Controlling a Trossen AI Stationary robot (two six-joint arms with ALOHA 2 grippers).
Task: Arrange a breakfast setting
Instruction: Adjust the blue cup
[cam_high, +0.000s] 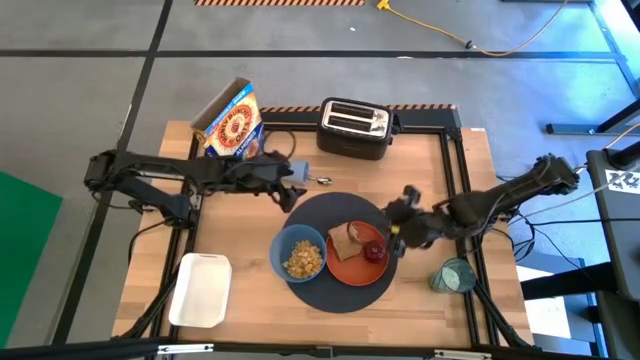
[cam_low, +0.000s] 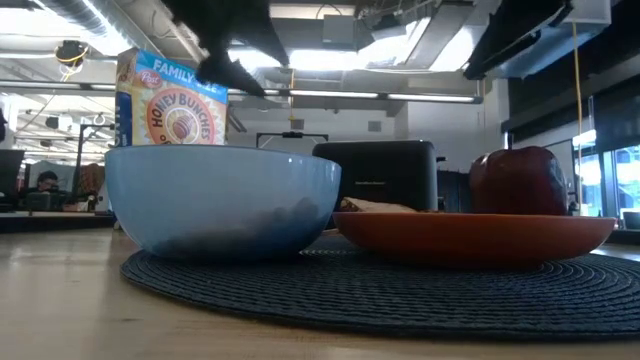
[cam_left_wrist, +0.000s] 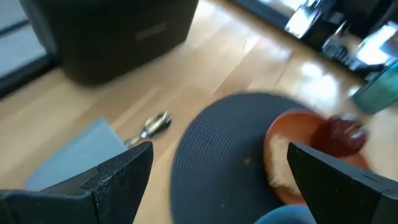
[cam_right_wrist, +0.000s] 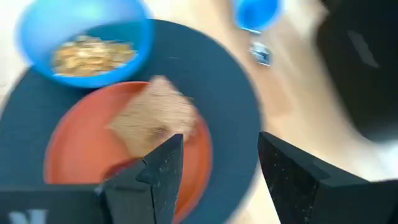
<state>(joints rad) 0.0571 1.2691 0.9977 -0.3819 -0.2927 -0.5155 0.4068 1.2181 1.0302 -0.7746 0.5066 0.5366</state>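
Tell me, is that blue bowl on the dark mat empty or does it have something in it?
Not empty. The blue bowl holds a layer of golden cereal, seen from above and from the right wrist view; it sits upright on the round placemat.

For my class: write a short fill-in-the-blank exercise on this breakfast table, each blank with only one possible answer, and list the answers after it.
1. The blue bowl holds ____.
2. The toast slice and the red fruit both lie on the orange ____.
3. The bowl and the plate both rest on the dark round ____.
4. The metal spoon lies on the table in front of the black ____.

Answers: cereal; plate; placemat; toaster
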